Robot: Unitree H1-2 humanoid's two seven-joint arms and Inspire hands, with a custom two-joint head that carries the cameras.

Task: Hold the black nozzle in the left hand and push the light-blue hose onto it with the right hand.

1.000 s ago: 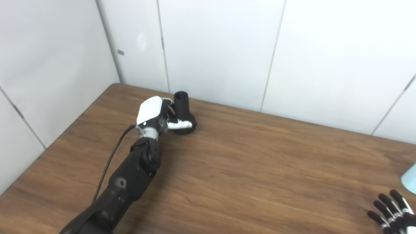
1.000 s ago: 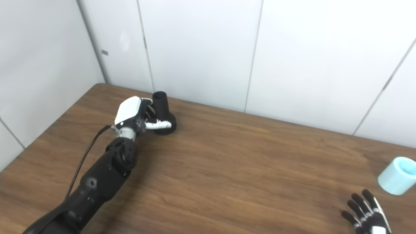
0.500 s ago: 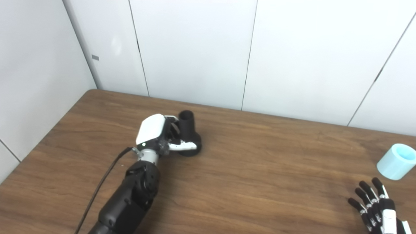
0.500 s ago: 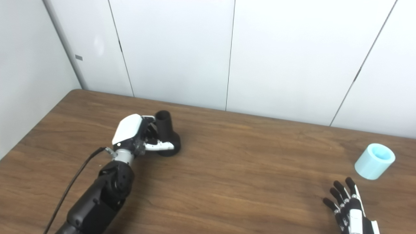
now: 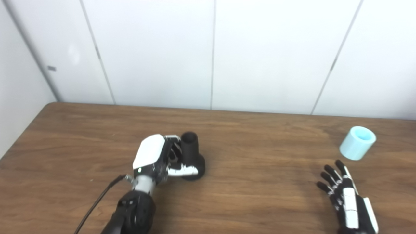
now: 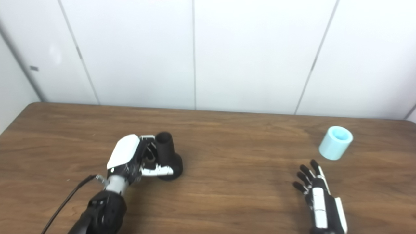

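Left eye view: left hand [image 5: 156,159] reaches in from lower left, white back up, fingers curled round one black nozzle [image 5: 191,159], thumb across its wide base; nozzle upright on wooden surface [image 5: 260,195], left of centre. One light-blue hose [image 5: 357,143] piece stands at far right.

Right eye view: right hand [image 6: 317,195] lies on its edge, palm facing left, fingers spread, holding nothing, near hose [image 6: 335,143] but apart. Left hand [image 6: 130,161] wrapped on nozzle [image 6: 167,156].
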